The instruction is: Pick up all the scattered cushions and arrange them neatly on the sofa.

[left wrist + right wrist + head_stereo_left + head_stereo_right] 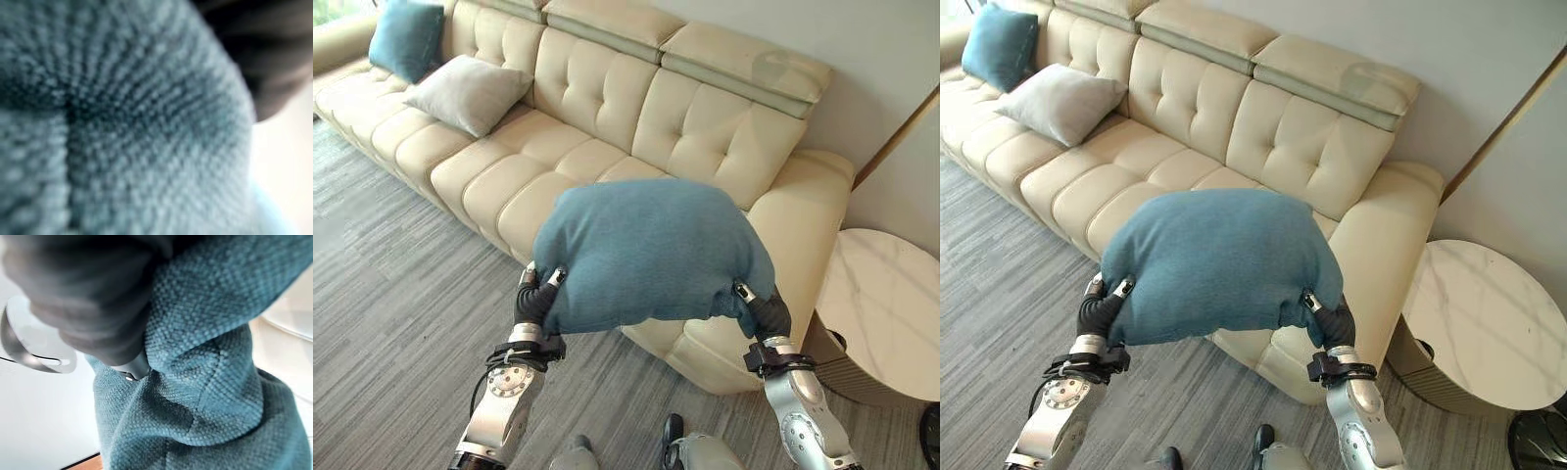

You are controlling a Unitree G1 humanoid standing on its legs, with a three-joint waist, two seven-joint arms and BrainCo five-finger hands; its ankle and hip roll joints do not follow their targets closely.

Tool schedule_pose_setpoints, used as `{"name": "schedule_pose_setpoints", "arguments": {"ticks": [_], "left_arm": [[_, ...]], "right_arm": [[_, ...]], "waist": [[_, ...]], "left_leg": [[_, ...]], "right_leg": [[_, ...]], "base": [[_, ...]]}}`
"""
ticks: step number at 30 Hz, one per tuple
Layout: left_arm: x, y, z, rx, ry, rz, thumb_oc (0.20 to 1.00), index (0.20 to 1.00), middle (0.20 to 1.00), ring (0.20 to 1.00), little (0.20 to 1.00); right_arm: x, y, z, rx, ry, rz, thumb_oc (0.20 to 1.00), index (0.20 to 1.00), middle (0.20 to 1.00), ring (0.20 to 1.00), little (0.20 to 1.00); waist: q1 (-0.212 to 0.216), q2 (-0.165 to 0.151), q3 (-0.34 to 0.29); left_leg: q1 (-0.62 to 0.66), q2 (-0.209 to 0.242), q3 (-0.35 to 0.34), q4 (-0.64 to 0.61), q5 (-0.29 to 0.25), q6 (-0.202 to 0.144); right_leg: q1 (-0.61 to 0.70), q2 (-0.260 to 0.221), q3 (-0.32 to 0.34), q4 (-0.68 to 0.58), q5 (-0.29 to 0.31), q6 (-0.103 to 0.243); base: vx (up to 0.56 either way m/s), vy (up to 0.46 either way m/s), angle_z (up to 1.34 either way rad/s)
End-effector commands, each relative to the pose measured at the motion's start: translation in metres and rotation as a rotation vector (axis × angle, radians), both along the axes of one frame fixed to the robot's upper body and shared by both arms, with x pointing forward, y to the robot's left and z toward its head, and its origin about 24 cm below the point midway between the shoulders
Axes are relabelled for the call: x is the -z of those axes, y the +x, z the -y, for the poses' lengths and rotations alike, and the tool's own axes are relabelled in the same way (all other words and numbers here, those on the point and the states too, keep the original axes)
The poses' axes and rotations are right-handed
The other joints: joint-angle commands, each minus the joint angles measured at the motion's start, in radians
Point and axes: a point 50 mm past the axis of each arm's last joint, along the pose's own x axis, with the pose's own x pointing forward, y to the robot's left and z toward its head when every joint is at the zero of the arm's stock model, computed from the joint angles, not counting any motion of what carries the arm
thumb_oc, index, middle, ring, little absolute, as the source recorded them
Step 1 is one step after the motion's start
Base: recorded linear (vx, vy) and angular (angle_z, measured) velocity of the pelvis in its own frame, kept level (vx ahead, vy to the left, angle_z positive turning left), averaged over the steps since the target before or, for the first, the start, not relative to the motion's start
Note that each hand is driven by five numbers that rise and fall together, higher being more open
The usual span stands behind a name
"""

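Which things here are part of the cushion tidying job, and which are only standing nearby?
Part of the job:
- teal cushion, carried by the left hand and right hand
- cream sofa
- grey cushion on the sofa
- second teal cushion on the sofa

Only nearby:
- round marble side table beside the sofa

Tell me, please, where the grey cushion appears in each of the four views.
Left eye view: grey cushion upper left, on the sofa.
Right eye view: upper left, nearer the edge.
Left wrist view: not in it.
Right wrist view: not in it.
Shared landmark: the teal cushion beside it on the sofa.
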Motion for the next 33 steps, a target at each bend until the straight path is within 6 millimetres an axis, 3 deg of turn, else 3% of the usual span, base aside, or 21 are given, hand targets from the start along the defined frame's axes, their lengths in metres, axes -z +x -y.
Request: {"name": "schedule_pose_setpoints", "arguments": {"ticks": [1, 3, 5, 7, 9, 11, 12, 15, 18, 22, 24, 26, 28, 30, 31, 32, 33], "left_arm": [[-0.049, 0.004, 0.001, 0.001, -0.015, 0.288, 0.200, 0.200, 0.200, 0.200, 0.200], [-0.047, 0.003, -0.001, -0.011, -0.012, 0.276, 0.200, 0.200, 0.200, 0.200, 0.200], [-0.047, 0.001, -0.002, -0.020, -0.010, 0.274, 0.200, 0.200, 0.200, 0.200, 0.200], [-0.049, 0.001, -0.002, -0.034, -0.008, 0.288, 0.200, 0.200, 0.200, 0.200, 0.200], [-0.052, 0.002, -0.001, -0.036, -0.009, 0.303, 0.200, 0.200, 0.200, 0.200, 0.200], [-0.054, 0.002, 0.000, -0.033, -0.003, 0.312, 0.200, 0.200, 0.200, 0.200, 0.200], [-0.054, 0.002, 0.002, -0.022, -0.009, 0.311, 0.200, 0.200, 0.200, 0.200, 0.200], [-0.052, 0.001, 0.003, -0.004, 0.000, 0.303, 0.200, 0.200, 0.200, 0.200, 0.200], [-0.052, 0.002, 0.004, 0.014, 0.013, 0.297, 0.200, 0.200, 0.200, 0.200, 0.200], [-0.054, 0.006, 0.005, 0.024, 0.036, 0.293, 0.200, 0.200, 0.200, 0.200, 0.200], [-0.056, 0.007, 0.004, 0.024, 0.049, 0.299, 0.200, 0.200, 0.200, 0.200, 0.200], [-0.055, 0.007, 0.005, 0.032, 0.059, 0.294, 0.200, 0.200, 0.200, 0.200, 0.200], [-0.055, 0.007, 0.005, 0.029, 0.057, 0.295, 0.200, 0.200, 0.200, 0.200, 0.200], [-0.060, 0.008, 0.003, 0.018, 0.058, 0.315, 0.200, 0.200, 0.200, 0.200, 0.200], [-0.060, 0.008, 0.003, 0.018, 0.058, 0.316, 0.200, 0.200, 0.200, 0.200, 0.200], [-0.063, 0.011, 0.003, 0.006, 0.051, 0.331, 0.200, 0.200, 0.200, 0.200, 0.200], [-0.063, 0.012, 0.004, -0.001, 0.054, 0.334, 0.200, 0.200, 0.200, 0.200, 0.200]], "right_arm": [[-0.052, 0.007, 0.009, 0.030, 0.016, 0.278, 0.200, 0.200, 0.200, 0.200, 0.200], [-0.052, 0.008, 0.008, 0.030, 0.015, 0.275, 0.200, 0.200, 0.200, 0.200, 0.200], [-0.050, 0.009, 0.008, 0.033, 0.009, 0.268, 0.200, 0.200, 0.200, 0.200, 0.200], [-0.049, 0.008, 0.010, 0.045, 0.000, 0.260, 0.200, 0.200, 0.200, 0.200, 0.200], [-0.047, 0.007, 0.013, 0.062, -0.007, 0.249, 0.200, 0.200, 0.200, 0.200, 0.200], [-0.045, 0.006, 0.017, 0.082, -0.022, 0.235, 0.200, 0.200, 0.200, 0.200, 0.200], [-0.044, 0.004, 0.018, 0.084, -0.023, 0.232, 0.200, 0.200, 0.200, 0.200, 0.200], [-0.042, 0.003, 0.017, 0.081, -0.029, 0.223, 0.200, 0.200, 0.200, 0.200, 0.200], [-0.042, 0.003, 0.014, 0.069, -0.036, 0.224, 0.200, 0.200, 0.200, 0.200, 0.200], [-0.042, 0.005, 0.009, 0.067, -0.027, 0.220, 0.200, 0.200, 0.200, 0.200, 0.200], [-0.043, 0.006, 0.005, 0.060, -0.011, 0.227, 0.200, 0.200, 0.200, 0.200, 0.200], [-0.040, 0.006, 0.001, 0.052, -0.004, 0.216, 0.200, 0.200, 0.200, 0.200, 0.200], [-0.040, 0.006, 0.002, 0.054, -0.010, 0.216, 0.200, 0.200, 0.200, 0.200, 0.200], [-0.045, 0.010, -0.002, 0.042, -0.007, 0.240, 0.200, 0.200, 0.200, 0.200, 0.200], [-0.045, 0.010, -0.002, 0.042, -0.007, 0.240, 0.200, 0.200, 0.200, 0.200, 0.200], [-0.046, 0.011, -0.003, 0.041, -0.006, 0.242, 0.200, 0.200, 0.200, 0.200, 0.200], [-0.044, 0.012, -0.003, 0.046, -0.018, 0.233, 0.200, 0.200, 0.200, 0.200, 0.200]], "waist": [[-0.021, -0.013, -0.028], [-0.010, -0.023, -0.026], [0.004, -0.014, -0.019], [0.014, -0.003, -0.011], [0.017, 0.002, -0.003], [0.017, 0.008, 0.002], [0.013, 0.025, -0.012], [0.012, 0.031, -0.028], [0.014, 0.020, -0.045], [0.010, 0.011, -0.041], [0.004, 0.014, -0.030], [-0.002, 0.018, -0.023], [-0.006, 0.021, -0.021], [-0.010, 0.021, -0.005], [-0.012, 0.022, -0.003], [-0.014, 0.021, -0.003], [-0.012, 0.017, -0.007]], "left_leg": [[0.000, -0.047, 0.002, 0.075, -0.177, 0.052], [-0.036, -0.051, -0.042, 0.001, -0.181, 0.065], [-0.052, -0.035, -0.102, -0.105, -0.135, 0.054], [-0.087, -0.014, -0.150, -0.203, -0.035, 0.031], [-0.123, 0.006, -0.159, -0.260, 0.002, 0.022], [-0.151, 0.019, -0.136, -0.287, 0.025, 0.015], [-0.119, 0.033, -0.106, -0.326, 0.044, 0.010], [-0.099, 0.019, -0.104, -0.319, 0.047, 0.015], [-0.087, -0.015, -0.094, -0.292, 0.015, 0.039], [-0.052, -0.071, -0.084, -0.286, -0.028, 0.095], [-0.036, -0.088, -0.067, -0.290, -0.042, 0.118], [-0.004, -0.097, -0.063, -0.307, -0.053, 0.128], [0.016, -0.101, -0.058, -0.318, -0.058, 0.129], [0.054, -0.113, -0.024, -0.332, -0.082, 0.125], [0.055, -0.111, -0.027, -0.332, -0.083, 0.124], [0.099, -0.119, -0.016, -0.338, -0.125, 0.117], [0.114, -0.121, 0.000, -0.338, -0.137, 0.115]], "right_leg": [[0.034, 0.038, -0.006, -0.124, -0.061, 0.042], [0.040, 0.026, 0.034, -0.127, -0.065, 0.052], [0.060, 0.031, 0.065, -0.130, -0.076, 0.056], [0.073, 0.031, 0.084, -0.132, -0.084, 0.061], [0.091, 0.027, 0.095, -0.134, -0.098, 0.065], [0.115, 0.017, 0.103, -0.139, -0.109, 0.070], [0.128, 0.017, 0.107, -0.141, -0.112, 0.080], [0.140, -0.004, 0.115, -0.147, -0.103, 0.093], [0.136, -0.050, 0.133, -0.122, -0.103, 0.115], [0.058, -0.088, 0.179, 0.051, -0.066, 0.135], [0.006, -0.098, 0.199, 0.138, -0.018, 0.142], [-0.049, -0.059, 0.215, 0.172, -0.035, 0.128], [-0.073, -0.035, 0.209, 0.162, -0.047, 0.121], [-0.145, -0.005, 0.092, 0.084, -0.034, 0.114], [-0.141, -0.004, 0.089, 0.080, -0.033, 0.113], [-0.167, 0.007, -0.011, 0.058, -0.038, 0.123], [-0.173, 0.000, -0.066, 0.049, -0.033, 0.120]], "base": [[0.20, 0.094, -0.41], [0.20, 0.108, -0.55], [0.20, 0.132, -0.65], [0.19, 0.142, -0.72], [0.20, 0.167, -0.44], [0.23, 0.254, -0.29], [0.20, 0.241, -0.23], [0.22, 0.248, -0.18], [0.22, 0.287, 0.14], [0.13, 0.264, 0.00], [0.10, 0.226, -0.21], [0.14, 0.165, -0.31], [0.14, 0.075, -0.36], [0.14, 0.052, -0.13], [0.22, 0.028, -0.34], [0.26, 0.012, -0.34], [0.20, 0.007, -0.18]]}}
